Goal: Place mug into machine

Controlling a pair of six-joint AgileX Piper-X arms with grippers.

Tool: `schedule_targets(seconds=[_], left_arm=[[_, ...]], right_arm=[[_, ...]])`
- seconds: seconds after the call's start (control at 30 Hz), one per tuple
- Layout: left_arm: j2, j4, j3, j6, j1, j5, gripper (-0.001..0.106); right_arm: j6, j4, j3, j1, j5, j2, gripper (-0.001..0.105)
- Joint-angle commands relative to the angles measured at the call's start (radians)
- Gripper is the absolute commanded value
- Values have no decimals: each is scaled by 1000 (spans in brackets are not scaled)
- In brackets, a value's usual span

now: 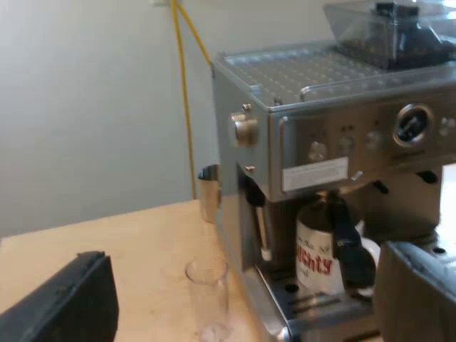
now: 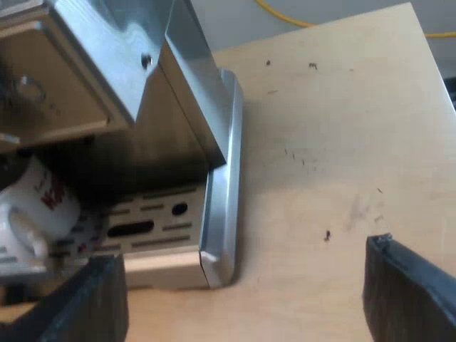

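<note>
My left gripper (image 1: 242,288) is hovering low over the wooden table (image 1: 142,242) with its black fingers (image 1: 68,303) spread wide and nothing between them. Just ahead, a clear measuring glass (image 1: 208,292) is standing on the table, close to the side of the espresso machine (image 1: 335,107). A small metal jug (image 1: 209,191) is sitting farther back by the same side. The bean hopper (image 1: 388,32) is resting on the machine's top. On the front panel, the round dial (image 1: 413,125) seems to be pointing at about two o'clock. A white label (image 1: 315,173) is stuck below the buttons, and I cannot read its print.

The mug (image 1: 313,249) is already standing inside the machine, on the drip tray under the brew head. It is white, and its red lettering is showing the letters "ghty". A dark part I cannot identify is hanging across its front.

My right gripper (image 2: 242,299) is also hanging open and empty, over bare table beside the slotted drip tray (image 2: 153,221). From here the mug (image 2: 43,203) is showing red writing too partial to read, its handle lying at about seven o'clock from its body.
</note>
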Motion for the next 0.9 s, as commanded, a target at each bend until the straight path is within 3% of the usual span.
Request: schedule_targets(seconds=[0.03, 0.5, 0.67, 0.9], left_arm=[[-34, 26, -4, -11, 1, 7, 79], [-34, 26, 0, -11, 1, 12, 79], [-34, 26, 28, -11, 1, 10, 79], [-34, 23, 108, -11, 1, 10, 79]], right_arm=[[-47, 57, -6, -1, -15, -52, 70], [-47, 105, 57, -1, -25, -251, 70], [-47, 103, 135, -1, -21, -350, 70], [-44, 70, 210, -1, -14, -366, 70]])
